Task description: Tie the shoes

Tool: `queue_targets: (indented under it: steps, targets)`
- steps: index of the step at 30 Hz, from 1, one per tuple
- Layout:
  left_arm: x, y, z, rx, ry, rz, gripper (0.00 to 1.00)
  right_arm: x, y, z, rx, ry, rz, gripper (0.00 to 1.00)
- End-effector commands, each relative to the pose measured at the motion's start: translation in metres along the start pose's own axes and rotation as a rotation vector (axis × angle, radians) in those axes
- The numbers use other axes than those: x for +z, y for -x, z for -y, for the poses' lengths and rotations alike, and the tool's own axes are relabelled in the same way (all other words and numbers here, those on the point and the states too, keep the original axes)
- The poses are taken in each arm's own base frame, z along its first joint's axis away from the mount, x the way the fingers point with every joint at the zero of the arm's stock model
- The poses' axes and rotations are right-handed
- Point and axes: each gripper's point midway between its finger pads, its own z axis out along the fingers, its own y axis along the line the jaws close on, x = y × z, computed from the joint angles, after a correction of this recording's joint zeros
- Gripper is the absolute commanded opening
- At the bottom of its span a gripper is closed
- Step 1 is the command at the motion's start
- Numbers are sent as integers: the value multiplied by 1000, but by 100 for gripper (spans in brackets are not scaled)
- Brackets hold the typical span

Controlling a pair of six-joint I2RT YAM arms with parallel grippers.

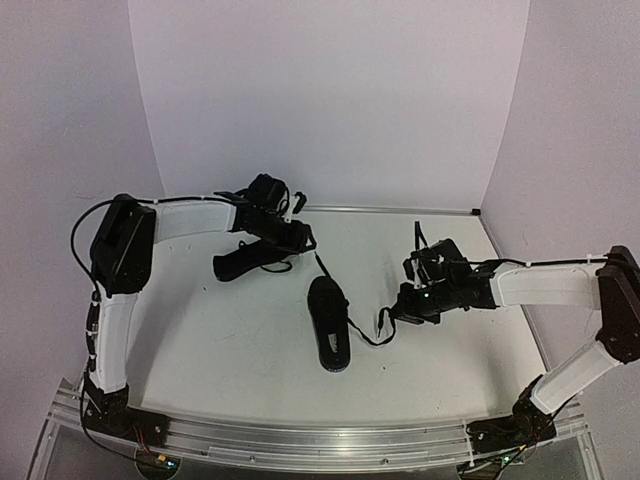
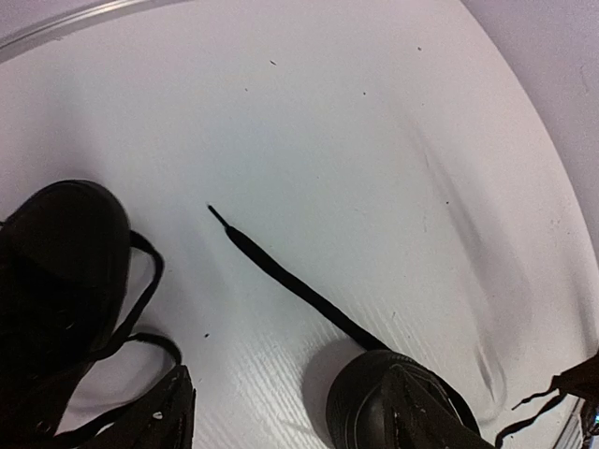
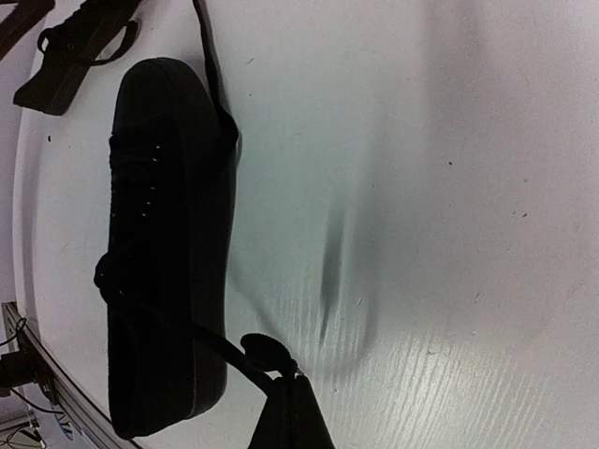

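Observation:
Two small black shoes lie on the white table. One shoe (image 1: 243, 263) lies on its side at the back left, also in the left wrist view (image 2: 56, 281). The other shoe (image 1: 328, 322) lies mid-table, toe away from me; the right wrist view shows it too (image 3: 159, 234). One of its laces (image 2: 290, 278) lies straight past its toe (image 2: 370, 388). My left gripper (image 1: 296, 240) hovers open between the shoes, fingertips (image 2: 168, 412) apart, holding nothing. My right gripper (image 1: 398, 308) is shut on the middle shoe's other lace (image 1: 370, 337), pinched at the tips (image 3: 292, 393) with a small loop (image 3: 267, 354).
White walls close in the table at the back and both sides; a metal strip (image 1: 400, 210) runs along the back edge. An aluminium rail (image 1: 320, 440) with both arm bases runs along the near edge. The table sheet shows a shallow crease (image 3: 332, 271).

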Motion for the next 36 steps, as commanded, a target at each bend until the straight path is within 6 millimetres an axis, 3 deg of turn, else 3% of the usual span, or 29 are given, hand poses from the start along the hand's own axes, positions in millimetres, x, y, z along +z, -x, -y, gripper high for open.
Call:
queue_targets:
  steps: [1, 7, 16, 21, 28, 32, 36]
  targets:
    - [31, 2, 10, 11, 80, -11, 66, 2, 17, -3, 12, 5, 76, 0]
    - [71, -12, 3, -22, 150, -33, 66, 7, 14, 1, 21, -11, 66, 0]
    - [112, -32, -3, -4, 200, -87, 61, 8, 10, 6, 19, -23, 62, 0]
    - [132, -50, -12, 28, 262, -139, 53, 9, 9, 10, 21, -36, 61, 0]
    - [135, -64, -15, 57, 271, -181, 31, 9, 10, 11, 19, -42, 67, 0]
    - [136, -57, 5, 105, 201, -165, 16, 11, 8, 11, 19, -39, 58, 0]
    - [131, -39, 42, 130, 70, -103, 0, 9, 9, 9, 22, -32, 63, 0]
